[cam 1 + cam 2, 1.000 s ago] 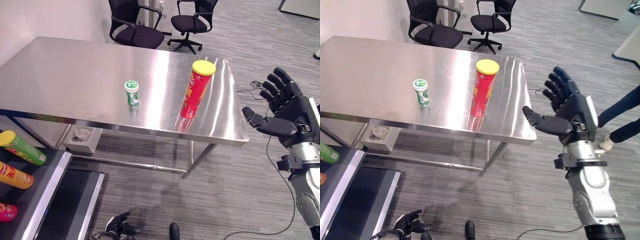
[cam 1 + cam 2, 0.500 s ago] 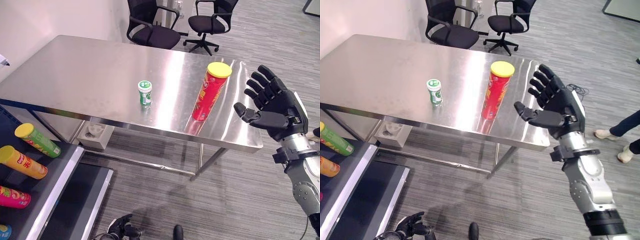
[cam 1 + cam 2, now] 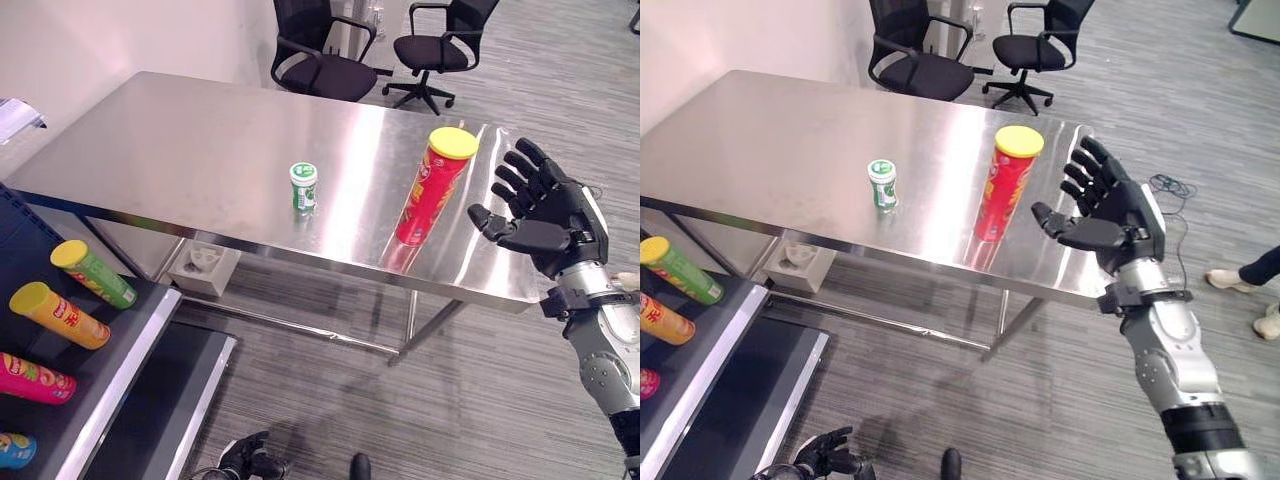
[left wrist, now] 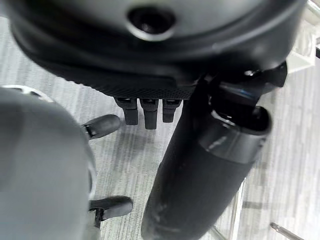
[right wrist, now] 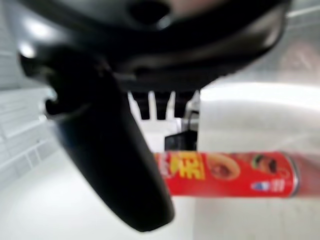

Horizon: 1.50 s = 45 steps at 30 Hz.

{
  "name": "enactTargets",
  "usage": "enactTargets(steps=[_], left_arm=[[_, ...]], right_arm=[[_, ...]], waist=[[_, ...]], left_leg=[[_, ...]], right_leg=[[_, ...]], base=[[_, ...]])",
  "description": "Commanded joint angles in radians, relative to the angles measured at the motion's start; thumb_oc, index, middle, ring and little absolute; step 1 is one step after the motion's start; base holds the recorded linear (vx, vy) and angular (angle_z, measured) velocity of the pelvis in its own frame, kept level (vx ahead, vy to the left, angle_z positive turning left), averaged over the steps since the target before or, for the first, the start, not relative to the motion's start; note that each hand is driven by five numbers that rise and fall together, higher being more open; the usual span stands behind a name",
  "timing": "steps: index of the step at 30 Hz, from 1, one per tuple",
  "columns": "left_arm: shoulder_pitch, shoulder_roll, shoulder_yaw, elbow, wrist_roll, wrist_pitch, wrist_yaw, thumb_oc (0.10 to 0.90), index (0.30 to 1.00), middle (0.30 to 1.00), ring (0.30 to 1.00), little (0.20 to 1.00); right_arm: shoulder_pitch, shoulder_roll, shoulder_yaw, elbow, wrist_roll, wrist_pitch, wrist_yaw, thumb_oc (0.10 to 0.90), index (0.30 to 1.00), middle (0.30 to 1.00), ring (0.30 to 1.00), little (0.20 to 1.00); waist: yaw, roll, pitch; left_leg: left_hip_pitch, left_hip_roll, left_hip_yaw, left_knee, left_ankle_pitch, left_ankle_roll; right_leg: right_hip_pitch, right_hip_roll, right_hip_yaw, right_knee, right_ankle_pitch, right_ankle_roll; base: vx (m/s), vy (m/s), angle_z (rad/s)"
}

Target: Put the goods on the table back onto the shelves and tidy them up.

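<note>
Red can [image 3: 430,187] upright on table [image 3: 180,150] | right robot hand [image 3: 545,215] spread beside it

Clear gap btwn right hand [image 3: 548,215] & red can [image 3: 433,186].

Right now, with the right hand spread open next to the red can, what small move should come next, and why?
Probably slide the right hand leftward to the red chip can and curl the fingers around it: the hand is open, level with the upright can but apart from it, near the steel table edge.
</note>
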Motion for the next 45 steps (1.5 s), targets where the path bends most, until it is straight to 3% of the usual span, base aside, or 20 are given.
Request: enactTargets(steps=[1, 45], left_arm=[[-0.045, 0.020, -0.023, 0.005, -0.039, -0.024, -0.014, 0.800, 0.900, 0.900, 0.900, 0.900], [-0.032, 0.024, -0.040, -0.012, -0.187, -0.013, -0.035, 0.800, 0.900, 0.900, 0.900, 0.900]], right_arm=[[-0.147, -0.027, -0.039, 0.026, 0.045, -0.066, -0.010, 0.800, 0.900, 0.900, 0.900, 0.900], [-0.467, 0.026, 0.159, 0.374, 0.052, 0.027, -0.039, 0.800, 0.900, 0.900, 0.900, 0.900]], waist=[[0.037, -0.063, -0.041], [0.109, -0.074, -0.038]], left_leg=[[0.102, 0.036, 0.042, 0.007, -0.061, -0.080], [0.102, 0.026, -0.017, 0.007, -0.059, -0.077]], right_leg=[[0.059, -0.030, 0.019, 0.024, -0.041, 0.077], [0.096, -0.042, -0.040, 0.020, -0.049, 0.075]], base=[[0.02, -0.006, 0.06], [0.00, -0.001, 0.05]])
